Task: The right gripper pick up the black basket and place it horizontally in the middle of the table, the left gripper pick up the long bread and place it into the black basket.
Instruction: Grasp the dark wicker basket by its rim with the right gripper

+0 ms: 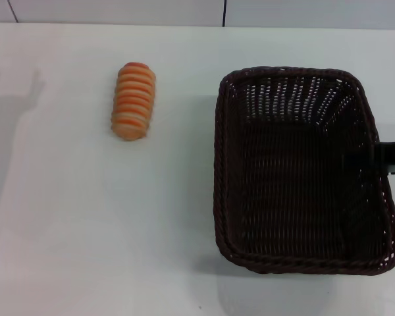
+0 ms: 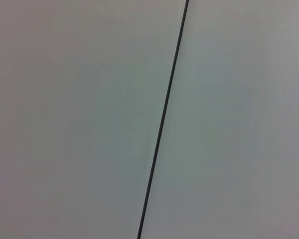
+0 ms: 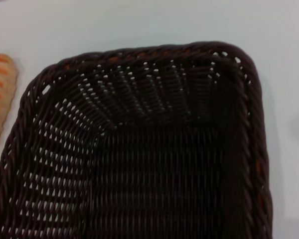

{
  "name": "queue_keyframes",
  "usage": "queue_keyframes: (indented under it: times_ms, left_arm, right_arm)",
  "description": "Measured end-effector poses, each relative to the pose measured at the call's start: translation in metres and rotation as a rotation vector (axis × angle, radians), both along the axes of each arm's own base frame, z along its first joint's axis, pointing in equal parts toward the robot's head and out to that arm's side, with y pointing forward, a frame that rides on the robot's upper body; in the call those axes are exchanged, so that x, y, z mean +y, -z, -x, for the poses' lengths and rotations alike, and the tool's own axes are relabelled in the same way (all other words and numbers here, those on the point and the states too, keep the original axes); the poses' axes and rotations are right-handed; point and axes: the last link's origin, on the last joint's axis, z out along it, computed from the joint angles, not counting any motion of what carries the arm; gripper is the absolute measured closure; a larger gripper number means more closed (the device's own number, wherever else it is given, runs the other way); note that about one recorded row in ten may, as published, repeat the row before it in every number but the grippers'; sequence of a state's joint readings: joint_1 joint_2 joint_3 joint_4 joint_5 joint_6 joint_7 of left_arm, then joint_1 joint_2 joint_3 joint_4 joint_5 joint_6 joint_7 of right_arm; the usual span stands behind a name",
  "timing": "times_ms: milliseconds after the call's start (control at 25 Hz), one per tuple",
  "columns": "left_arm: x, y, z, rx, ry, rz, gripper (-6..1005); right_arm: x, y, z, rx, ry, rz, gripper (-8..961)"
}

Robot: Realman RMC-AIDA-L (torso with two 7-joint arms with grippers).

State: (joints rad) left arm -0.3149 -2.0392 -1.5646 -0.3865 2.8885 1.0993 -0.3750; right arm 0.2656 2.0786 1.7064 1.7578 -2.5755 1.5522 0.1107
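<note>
Looks like test room or lab, not home. Plain white desk (image 1: 66, 230), smooth, nothing homey on it. Behind desk, flat pale wall panels (image 1: 118, 10) with thin dark seams (image 1: 224, 12) between them; left wrist view shows only same pale panels and one dark seam (image 2: 164, 119). Just two things set out: dark woven basket (image 1: 303, 178) and striped bread roll (image 1: 133, 101), well apart, like props. Black robot part (image 1: 392, 157) pokes in at basket's right rim. Hard to say more about room.
</note>
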Motion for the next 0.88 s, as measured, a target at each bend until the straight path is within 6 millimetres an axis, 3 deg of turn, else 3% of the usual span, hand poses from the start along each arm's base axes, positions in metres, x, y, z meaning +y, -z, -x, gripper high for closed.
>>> queue_keyframes:
  times_ms: [280,760,880]
  left_arm:
    - [0.002,-0.001,-0.001,0.001,0.002,-0.004,137]
    - [0.002,-0.002,-0.001,-0.001,0.003,-0.007,137]
    - [0.003,-0.002,-0.002,-0.002,0.006,-0.007,138]
  right_arm:
    - [0.000,0.007,-0.004,-0.006,0.024,0.021,260]
    - [0.004,0.010,-0.007,-0.010,0.014,0.019,400]
    - [0.007,0.010,-0.006,-0.016,0.005,0.019,543]
